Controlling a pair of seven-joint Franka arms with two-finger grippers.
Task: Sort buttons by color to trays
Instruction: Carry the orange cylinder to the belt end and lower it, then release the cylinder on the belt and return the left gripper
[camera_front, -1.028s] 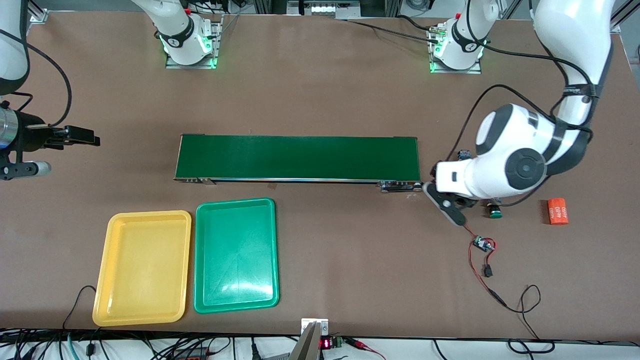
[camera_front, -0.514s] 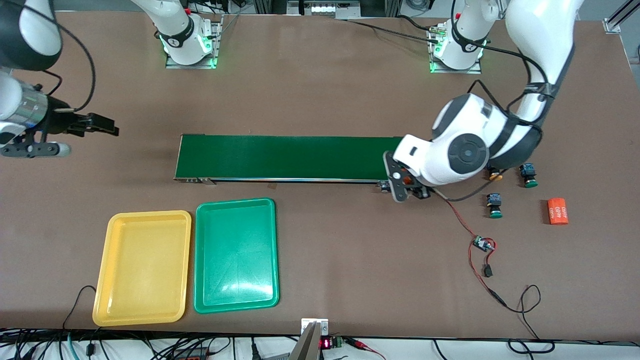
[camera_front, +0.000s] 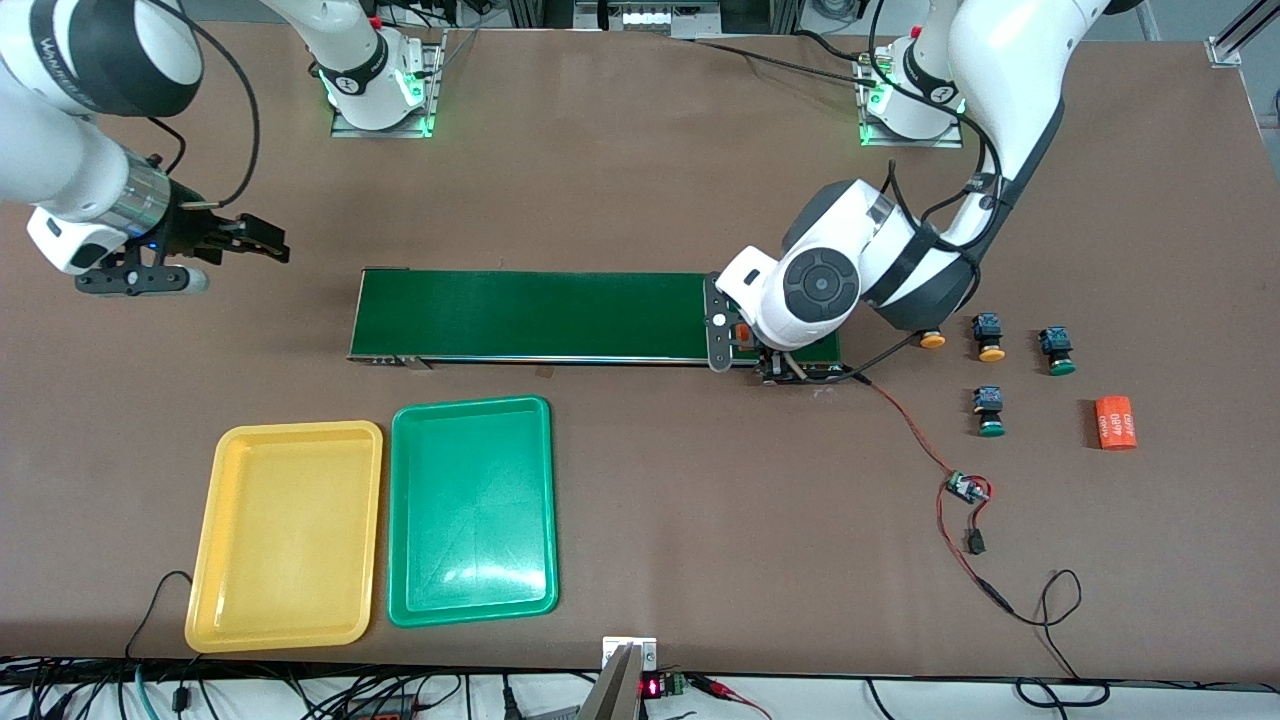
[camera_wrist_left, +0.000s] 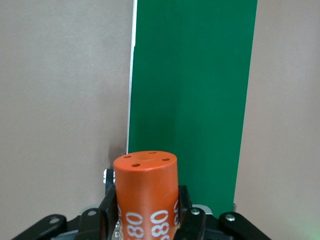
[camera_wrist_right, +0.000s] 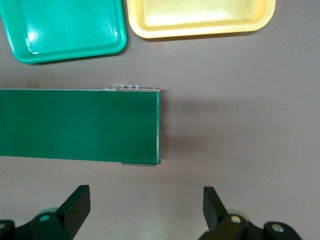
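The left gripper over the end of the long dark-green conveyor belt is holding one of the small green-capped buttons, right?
Not quite. The left gripper is indeed over the end of the long dark-green conveyor belt, but it holds a large orange cylinder with white printed numerals, not a green-capped button. The left wrist view shows it upright between the fingers.

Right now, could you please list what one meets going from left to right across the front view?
Right gripper → yellow tray → green tray → left gripper holding an orange cylinder over the belt → spare orange cylinder.
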